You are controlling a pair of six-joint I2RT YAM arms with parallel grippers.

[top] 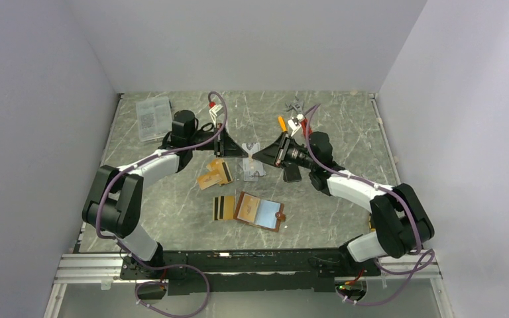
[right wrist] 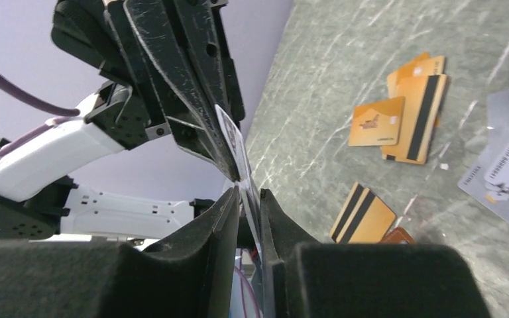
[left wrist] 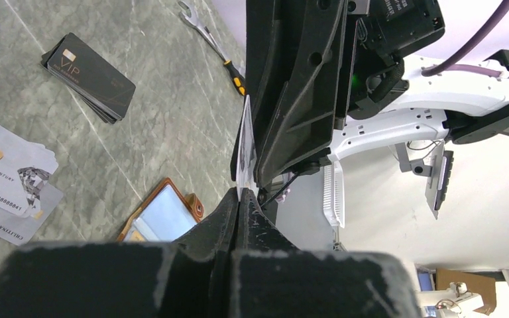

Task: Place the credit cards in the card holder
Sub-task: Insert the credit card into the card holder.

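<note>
A silver-grey credit card (top: 252,147) hangs upright in the air between my two grippers. My left gripper (top: 243,151) is shut on one edge of it, seen edge-on in the left wrist view (left wrist: 244,146). My right gripper (top: 260,154) stands around the other edge (right wrist: 233,142), its jaws narrowly open with a gap on one side. The open tan card holder (top: 260,211) lies near the front. Orange-gold cards (top: 213,173), a gold card with black stripes (top: 223,207) and silver cards (top: 253,171) lie on the table.
A stack of black VIP cards (left wrist: 89,76) lies under the right arm. A clear plastic box (top: 153,118) sits at the back left. A wrench (top: 294,106) and an orange-handled screwdriver (top: 282,123) lie at the back.
</note>
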